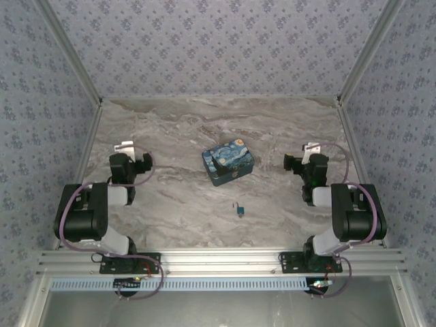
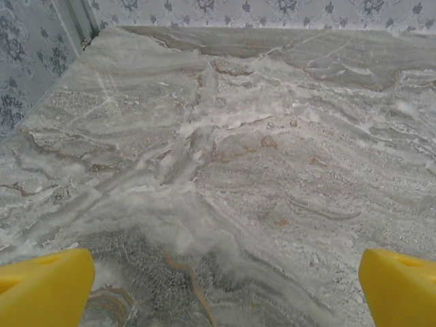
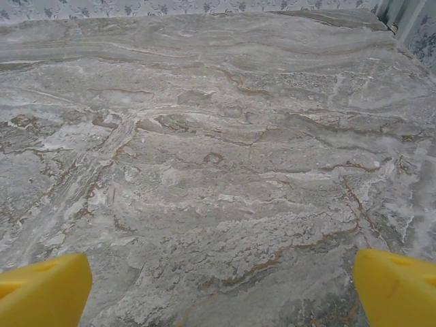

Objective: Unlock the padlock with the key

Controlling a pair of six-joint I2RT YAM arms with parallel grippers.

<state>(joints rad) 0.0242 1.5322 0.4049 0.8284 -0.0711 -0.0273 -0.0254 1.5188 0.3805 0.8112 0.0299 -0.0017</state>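
The tiny blue-teal padlock (image 1: 240, 210) with its thin silvery shackle lies on the marble table (image 1: 177, 129), in front of the middle and between the two arms. The key is too small to make out from above and is out of view of both wrist cameras. My left gripper (image 1: 125, 151) hovers at the table's left side, well away from the padlock. In its wrist view, my left gripper (image 2: 225, 289) has yellow fingertips (image 2: 48, 289) spread wide over bare marble. My right gripper (image 1: 312, 151) is at the right side, and the right wrist view shows my right gripper (image 3: 221, 289) open, with nothing between its jaws.
A blue-and-yellow swirl-painted tin box (image 1: 227, 164) stands at the table's centre, just behind the padlock. Patterned walls with metal rails (image 1: 92, 122) close the table on the left, right and back. An aluminium frame (image 1: 218, 262) runs along the near edge.
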